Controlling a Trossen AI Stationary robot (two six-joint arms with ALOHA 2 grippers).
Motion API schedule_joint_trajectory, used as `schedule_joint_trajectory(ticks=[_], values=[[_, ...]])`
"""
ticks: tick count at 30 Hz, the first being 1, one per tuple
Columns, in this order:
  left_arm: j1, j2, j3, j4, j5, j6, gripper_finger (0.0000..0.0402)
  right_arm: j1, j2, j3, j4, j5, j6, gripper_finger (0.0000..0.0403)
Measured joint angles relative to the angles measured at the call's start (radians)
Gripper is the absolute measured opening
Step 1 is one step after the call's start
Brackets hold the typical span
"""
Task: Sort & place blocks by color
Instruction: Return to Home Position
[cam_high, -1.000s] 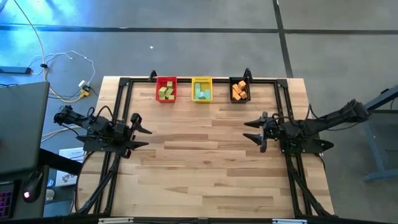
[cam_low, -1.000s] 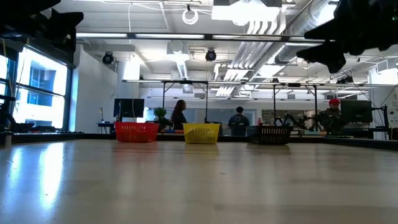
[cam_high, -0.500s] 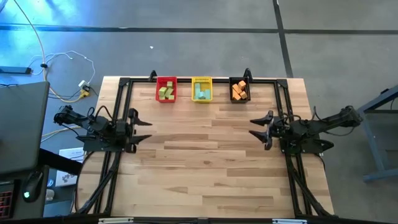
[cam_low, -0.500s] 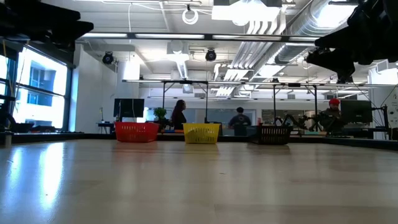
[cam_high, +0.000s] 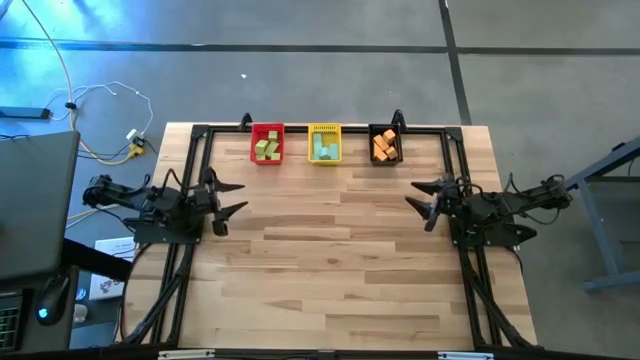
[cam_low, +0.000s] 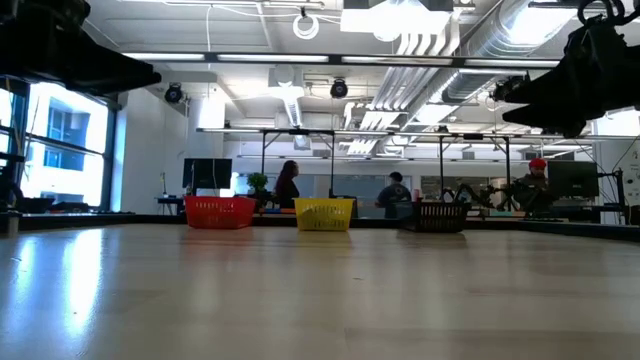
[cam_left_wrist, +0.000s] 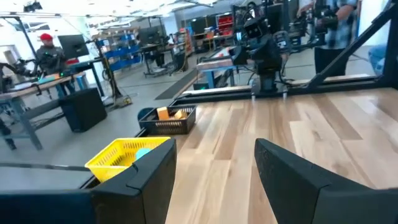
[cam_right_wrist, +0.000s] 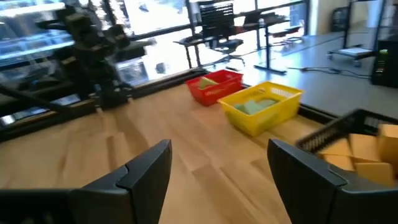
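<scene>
Sorting appears complete: yellow-green blocks (cam_high: 265, 148) fill the red bin (cam_high: 267, 128), teal blocks (cam_high: 323, 150) the yellow bin (cam_high: 324, 127), orange blocks (cam_high: 384, 147) the black bin (cam_high: 385, 128), all lattice-walled, at the far edge. Left gripper (cam_high: 239, 197) and right gripper (cam_high: 411, 195) flank the wood-plank table (cam_high: 330, 260), jaws partly open and empty. The blocks look square-edged, probably rigid.
</scene>
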Motion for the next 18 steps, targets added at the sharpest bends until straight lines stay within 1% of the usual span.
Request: schedule_joint_trajectory(ticks=[3,5,11,14,18], values=[[0.042,0.0,0.0,0.0,0.043,-0.006,0.0204,0.0,0.0,0.0,-0.003,0.037,0.006,0.0251],[0.066,0.0,0.0,0.0,0.074,-0.022,0.0204,0.0,0.0,0.0,-0.003,0.041,0.004,0.0251],[0.107,0.0,0.0,-0.004,0.182,-0.104,0.0204,0.0,0.0,0.0,-0.003,0.011,-0.135,0.0251],[0.108,0.0,0.0,-0.011,0.194,-0.139,0.0204,0.0,0.0,0.0,-0.003,0.007,-0.182,0.0251],[0.108,0.0,0.0,-0.038,0.194,-0.18,0.0204,0.0,0.0,0.0,-0.003,0.006,-0.183,0.0251]])
